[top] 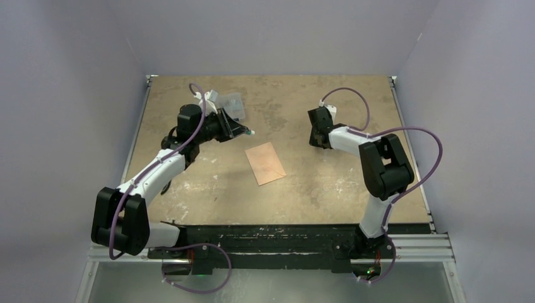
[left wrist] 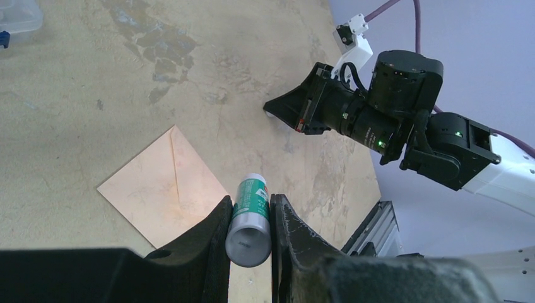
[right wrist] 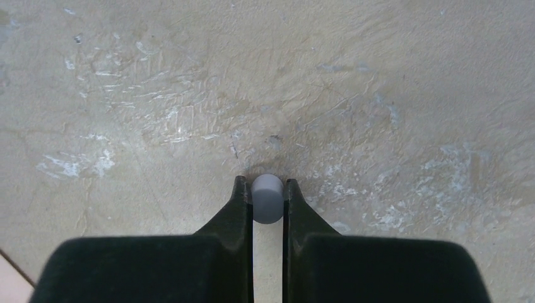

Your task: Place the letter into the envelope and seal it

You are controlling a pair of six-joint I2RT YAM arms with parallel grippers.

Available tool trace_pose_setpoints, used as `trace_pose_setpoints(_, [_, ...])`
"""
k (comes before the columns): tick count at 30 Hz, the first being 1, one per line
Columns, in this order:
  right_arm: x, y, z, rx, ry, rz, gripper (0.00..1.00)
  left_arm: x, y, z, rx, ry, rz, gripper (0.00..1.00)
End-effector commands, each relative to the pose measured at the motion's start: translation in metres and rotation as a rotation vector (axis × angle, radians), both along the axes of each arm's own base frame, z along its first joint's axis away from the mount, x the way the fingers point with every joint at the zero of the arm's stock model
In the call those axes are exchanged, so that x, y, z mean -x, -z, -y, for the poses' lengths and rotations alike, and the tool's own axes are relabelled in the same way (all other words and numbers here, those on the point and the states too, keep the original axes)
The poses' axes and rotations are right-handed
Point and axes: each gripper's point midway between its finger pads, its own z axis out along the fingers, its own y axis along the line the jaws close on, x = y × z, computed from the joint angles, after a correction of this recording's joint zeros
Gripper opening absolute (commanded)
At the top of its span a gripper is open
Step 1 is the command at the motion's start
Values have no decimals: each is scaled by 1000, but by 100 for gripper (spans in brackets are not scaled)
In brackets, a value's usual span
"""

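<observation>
1. Black rail (top: 284, 243), near edge of the table (top: 328, 183). It carries both arm bases. The bases are partly masked by purple cable loops.

2. Envelope (top: 265, 163), salmon paper, lying flat on the table between the two arms, nearer the middle than either edge. It is turned at a slant to the table edges. One crease runs across its upper face. No paler inner face shows, and whether the flap is stuck down cannot be told. Its contents are hidden. In the left wrist view its near corner is cut off behind the fingers.

3. Salmon corner (right wrist: 7, 284), bottom left of the right wrist view. It is cropped by the frame, with too little showing to tell more.

4. Left claw (left wrist: 250, 199), just beyond the envelope's far left corner. It is pinching a glue stick (left wrist: 249, 221) with a green and white label. The stick's grey end faces the camera and its tip points out towards the envelope. The label print is too small to read.

5. Right claw (right wrist: 265, 183), well to the right of the envelope and pointed down at the bare table. Its fingers are pressed on either side of a small grey cap (right wrist: 267, 201). The cap's grey face shows whole between them, and whether it touches the table cannot be told.

6. Plastic box (top: 232, 104), clear, at the far side, half hidden behind the left wrist.
</observation>
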Motion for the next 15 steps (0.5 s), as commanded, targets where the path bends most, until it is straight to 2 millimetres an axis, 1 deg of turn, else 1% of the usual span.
trace_pose_setpoints(1, [-13,-41,-12,-76,-34,112,0,2,-14,8,51,46,57,0])
trace_pose_setpoints(2, [-13,-51,-19,-113,-64,134,0,2,-18,10,62,55,70,0])
trace_pose_setpoints(4, [-10,-81,-40,-221,-158,196,0,3,-27,14,92,78,102,0])
trace_pose_setpoints(6, [-2,-124,-66,-367,-268,278,0,3,-39,17,127,94,146,0])
trace_pose_setpoints(9, [13,-189,-90,-555,-373,385,0,3,-58,20,188,99,183,0])
trace_pose_setpoints(11, [27,-229,-105,-681,-448,441,0,4,-71,23,232,111,202,0])
trace_pose_setpoints(13, [43,-260,-120,-792,-534,474,0,6,-83,26,288,130,200,0])
trace_pose_setpoints(15, [57,-283,-132,-891,-610,495,0,11,-97,30,347,159,194,0])
